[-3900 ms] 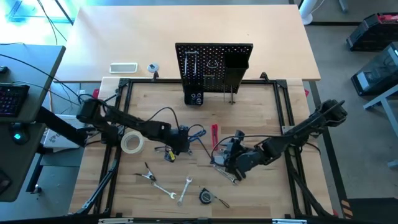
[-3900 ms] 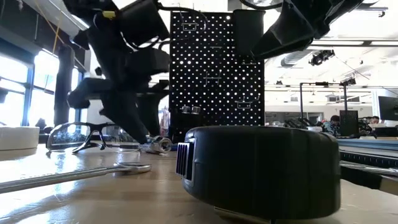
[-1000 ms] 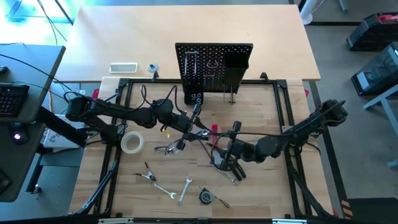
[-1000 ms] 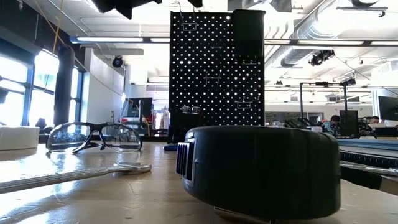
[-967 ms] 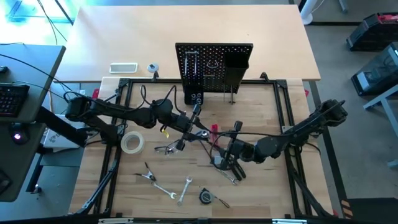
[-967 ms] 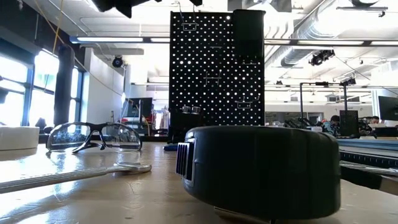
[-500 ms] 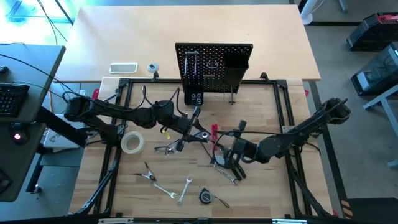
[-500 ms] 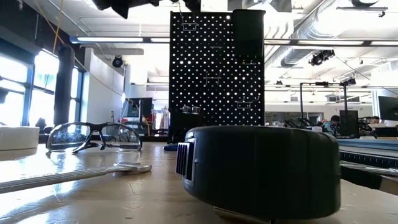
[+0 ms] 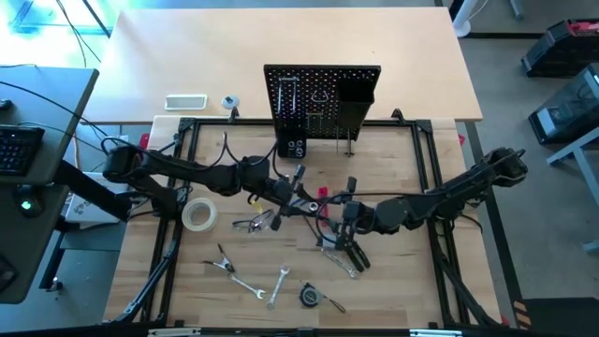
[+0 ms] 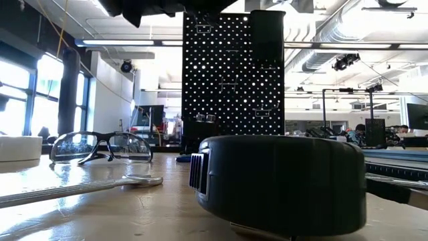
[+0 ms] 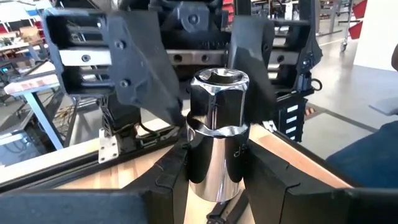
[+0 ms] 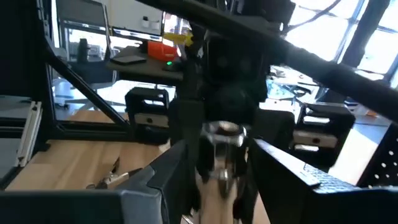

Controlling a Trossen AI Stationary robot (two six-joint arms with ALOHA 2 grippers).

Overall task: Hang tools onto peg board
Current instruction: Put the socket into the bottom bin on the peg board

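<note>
Between the left jaws: a chrome socket (image 11: 217, 134), upright, clamped by both fingers.
Left gripper (image 9: 298, 193): part closed, gripping that socket.
Right gripper (image 12: 214, 163): jaws fairly wide around the same socket, contact unclear.
Peg board (image 9: 321, 94): beyond both grippers.

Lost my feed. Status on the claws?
Left claw shut on chrome socket, mid-table. Right claw facing it, open. Peg board beyond, path unobstructed.

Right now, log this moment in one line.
left claw: shut on chrome socket, mid-table | right claw: facing the socket, close up | peg board: socket not yet hung | phase: likely handover
</note>
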